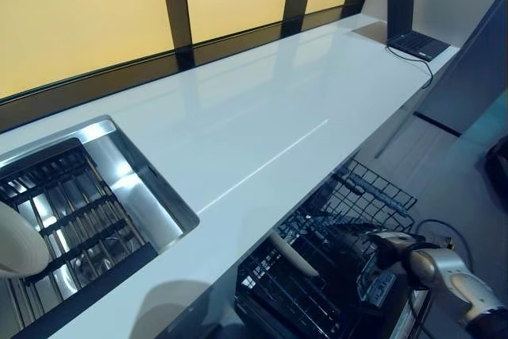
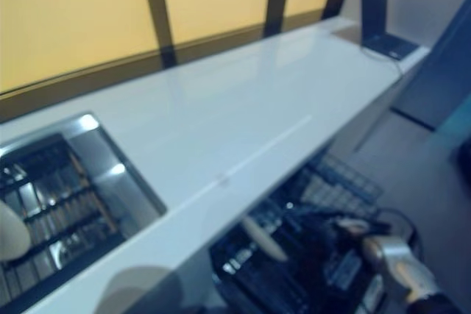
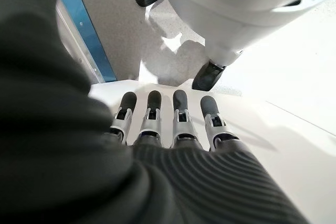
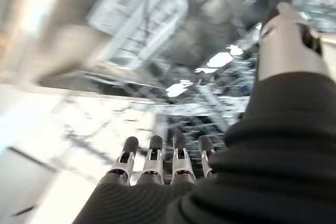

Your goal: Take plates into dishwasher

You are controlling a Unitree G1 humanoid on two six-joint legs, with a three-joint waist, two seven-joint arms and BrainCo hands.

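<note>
My right hand (image 1: 397, 250) hung low over the pulled-out black wire dishwasher rack (image 1: 333, 267) below the front edge of the long glossy white bench (image 1: 262, 125). In its own wrist view the fingers (image 4: 153, 153) reached out straight and relaxed over the wire grid, with nothing in them. One cream-coloured round plate (image 1: 292, 253) stood on edge in the rack, just beside that hand (whether it sat fully in its tines I could not tell). A second cream plate (image 1: 17, 242) leaned at the near left end of the stainless steel sink (image 1: 147, 196), on the dark slatted grid (image 1: 71, 220) inside the basin.

My left hand (image 3: 168, 124) showed only in its wrist view, its fingers (image 3: 179, 109) straight and empty, hanging away from the bench.

I judged the plate in the sink to be the next one to carry. It looked rigid and smooth-glazed, likely of moderate weight, slippery if wet, and it would chip against steel or wire. The sound place to take it seemed the exposed upper rim, thumb on one face and fingers on the other, firm enough that it could not slide, then kept upright on the way to the rack. A dark open laptop (image 1: 411, 23) sat at the far end, well apart.
</note>
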